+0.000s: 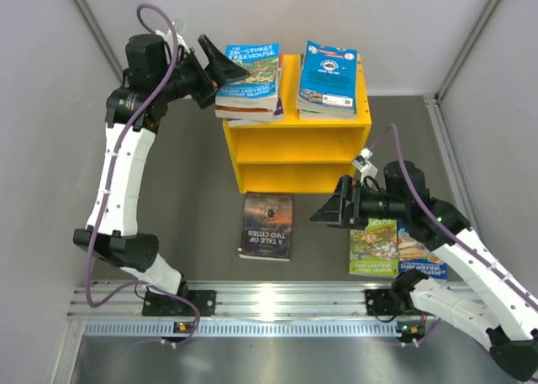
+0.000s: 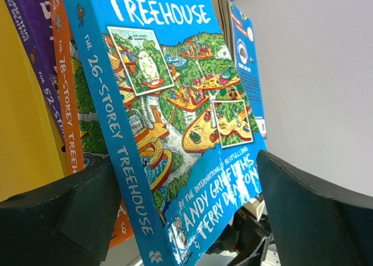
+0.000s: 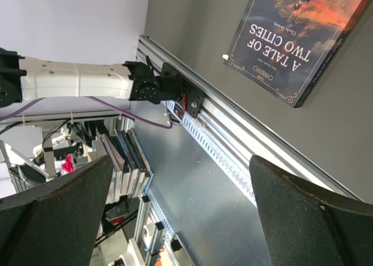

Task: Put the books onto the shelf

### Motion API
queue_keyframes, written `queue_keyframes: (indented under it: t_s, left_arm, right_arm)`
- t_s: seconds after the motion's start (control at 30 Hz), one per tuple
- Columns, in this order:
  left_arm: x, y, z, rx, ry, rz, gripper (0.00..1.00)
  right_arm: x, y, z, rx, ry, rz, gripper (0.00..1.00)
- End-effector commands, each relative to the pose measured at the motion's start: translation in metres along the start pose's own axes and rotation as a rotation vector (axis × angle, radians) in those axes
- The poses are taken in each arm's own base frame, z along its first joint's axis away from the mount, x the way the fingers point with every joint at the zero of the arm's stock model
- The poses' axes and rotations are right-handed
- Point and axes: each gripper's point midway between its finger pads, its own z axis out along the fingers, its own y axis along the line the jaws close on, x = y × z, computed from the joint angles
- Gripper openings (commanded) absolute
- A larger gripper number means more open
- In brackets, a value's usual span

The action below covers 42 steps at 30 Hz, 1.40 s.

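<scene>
Left claw (image 1: 225,65) is spread either side of the blue 26-Storey Treehouse book (image 2: 175,103), not pinching, likely because it already rests on the left stack (image 1: 248,102) atop the shelf (image 1: 294,144); right claw (image 1: 329,203), also spread and empty, hovers above the surface (image 1: 193,199) by the Tale of Two Cities book (image 1: 267,226).

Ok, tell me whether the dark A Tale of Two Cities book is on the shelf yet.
No, A Tale of Two Cities lies flat on the table in front of the yellow shelf, outside both compartments.
</scene>
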Motion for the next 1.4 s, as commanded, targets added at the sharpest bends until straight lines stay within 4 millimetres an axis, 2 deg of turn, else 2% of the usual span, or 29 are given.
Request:
queue_keyframes:
  t_s: [0.0,0.07,0.1,0.17,0.47,0.6,0.73,0.87,1.03,1.17,1.33,1.37]
  left_arm:
    - [0.013,0.053,0.005,-0.198,0.054,-0.005,0.99]
    - [0.016,0.057,0.009,-0.227,0.074,0.022,0.99]
    - [0.012,0.051,0.007,-0.223,0.061,0.045,0.99]
    - [0.017,0.051,0.013,-0.241,0.079,0.071,0.99]
    - [0.012,0.001,0.013,-0.206,-0.027,0.300,0.99]
    - [0.002,0.007,0.002,-0.280,-0.086,0.314,0.99]
    - [-0.015,0.022,-0.018,-0.403,-0.179,0.337,0.99]
    - [-0.024,0.032,-0.027,-0.479,-0.225,0.340,0.99]
    - [-0.036,0.029,-0.036,-0.500,-0.282,0.368,0.99]
    - [-0.035,0.029,-0.031,-0.487,-0.268,0.391,0.99]
    - [-0.023,0.009,-0.014,-0.335,-0.224,0.381,0.99]
    - [-0.020,0.012,-0.011,-0.332,-0.212,0.377,0.99]
  right_arm:
    - [-0.011,0.013,-0.004,-0.038,-0.032,-0.037,1.00]
    - [-0.011,0.013,-0.003,-0.038,-0.030,-0.034,1.00]
    - [-0.012,0.013,-0.003,-0.042,-0.034,-0.033,1.00]
    - [-0.012,0.012,-0.001,-0.040,-0.030,-0.027,1.00]
    - [-0.013,0.009,0.002,-0.035,-0.030,-0.021,1.00]
    - [-0.013,0.008,0.002,-0.032,-0.030,-0.020,1.00]
    - [-0.014,0.006,0.003,-0.029,-0.031,-0.018,1.00]
    - [-0.014,0.005,0.005,-0.027,-0.024,-0.017,1.00]
    - [-0.014,0.004,0.006,-0.024,-0.014,-0.019,1.00]
    - [-0.015,0.003,0.007,-0.023,-0.011,-0.024,1.00]
    - [-0.017,0.003,0.009,-0.021,-0.007,-0.027,1.00]
    - [-0.018,0.003,0.009,-0.022,-0.010,-0.032,1.00]
